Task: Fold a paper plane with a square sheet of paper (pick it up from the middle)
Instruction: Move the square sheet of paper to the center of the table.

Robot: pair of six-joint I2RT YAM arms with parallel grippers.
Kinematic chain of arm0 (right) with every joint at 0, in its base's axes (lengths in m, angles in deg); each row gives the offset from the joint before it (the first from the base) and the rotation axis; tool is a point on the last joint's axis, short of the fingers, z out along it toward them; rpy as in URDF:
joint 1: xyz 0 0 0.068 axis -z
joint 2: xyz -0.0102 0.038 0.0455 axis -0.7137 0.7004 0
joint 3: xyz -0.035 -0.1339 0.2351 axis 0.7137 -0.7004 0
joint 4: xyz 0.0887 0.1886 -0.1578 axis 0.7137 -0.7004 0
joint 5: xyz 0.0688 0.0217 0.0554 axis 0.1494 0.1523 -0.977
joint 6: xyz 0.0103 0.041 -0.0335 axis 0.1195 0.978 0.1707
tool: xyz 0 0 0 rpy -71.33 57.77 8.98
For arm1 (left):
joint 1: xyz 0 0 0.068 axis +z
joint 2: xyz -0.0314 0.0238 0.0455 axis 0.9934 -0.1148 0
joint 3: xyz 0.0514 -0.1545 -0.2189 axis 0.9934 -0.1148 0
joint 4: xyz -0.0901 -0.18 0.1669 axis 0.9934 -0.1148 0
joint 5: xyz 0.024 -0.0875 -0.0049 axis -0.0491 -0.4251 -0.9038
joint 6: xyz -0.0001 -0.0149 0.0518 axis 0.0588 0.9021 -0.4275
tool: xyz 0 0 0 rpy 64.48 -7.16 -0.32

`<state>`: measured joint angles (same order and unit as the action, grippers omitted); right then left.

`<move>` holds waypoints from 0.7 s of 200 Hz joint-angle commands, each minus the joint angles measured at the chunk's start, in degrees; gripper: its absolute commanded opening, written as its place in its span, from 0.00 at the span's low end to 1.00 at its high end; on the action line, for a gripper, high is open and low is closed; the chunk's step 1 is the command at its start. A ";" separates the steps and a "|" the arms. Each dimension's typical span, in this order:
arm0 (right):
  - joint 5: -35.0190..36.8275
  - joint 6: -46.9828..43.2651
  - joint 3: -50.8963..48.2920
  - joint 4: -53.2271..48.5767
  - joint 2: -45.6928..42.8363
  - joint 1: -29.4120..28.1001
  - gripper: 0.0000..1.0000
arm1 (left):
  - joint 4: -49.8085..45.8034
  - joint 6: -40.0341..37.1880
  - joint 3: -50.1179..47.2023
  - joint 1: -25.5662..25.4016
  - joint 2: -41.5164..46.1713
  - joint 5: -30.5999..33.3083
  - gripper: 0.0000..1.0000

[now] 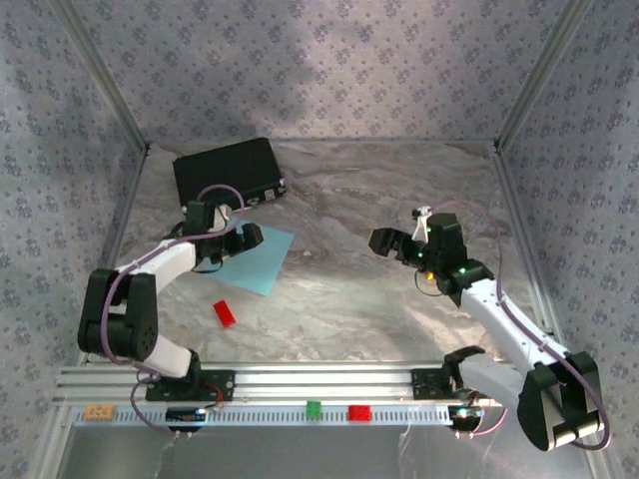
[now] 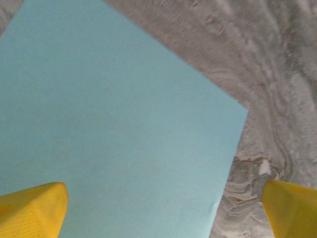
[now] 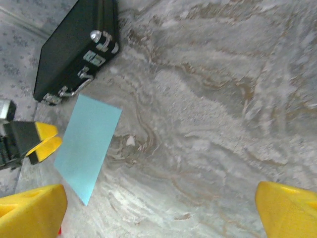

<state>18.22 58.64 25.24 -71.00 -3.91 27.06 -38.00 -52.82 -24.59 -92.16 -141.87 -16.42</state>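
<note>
L gripper (image 1: 246, 238) wide, hovering over square sheet of paper (image 1: 257, 263) flat on surface (image 1: 379, 309), prob for mid pickup; R gripper (image 1: 383, 241) wide, empty, well apart.

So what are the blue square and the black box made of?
The blue square looks like thin matte paper: flat, sharp-cornered, no shine. The black box looks like hard plastic or leatherette, I can't tell which, with shiny metal latches.
</note>
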 commanded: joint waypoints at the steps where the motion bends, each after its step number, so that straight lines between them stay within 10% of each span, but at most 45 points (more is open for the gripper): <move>1: 2.10 2.58 -1.29 -0.40 0.65 -2.03 0.99 | -3.43 0.44 2.09 -1.00 -1.04 0.85 1.00; 74: 8.49 5.05 -3.12 -2.93 0.91 -4.82 0.99 | -2.94 8.69 -0.14 -9.88 -3.89 5.87 1.00; 140: 11.86 8.11 -2.01 -10.56 -2.56 -3.97 0.99 | 4.56 33.00 -7.11 -24.59 2.21 15.11 1.00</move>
<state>29.63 65.02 22.83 -79.44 -4.21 22.58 -33.06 -31.88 -29.77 -111.18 -141.31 -5.95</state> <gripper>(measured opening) 0.991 0.994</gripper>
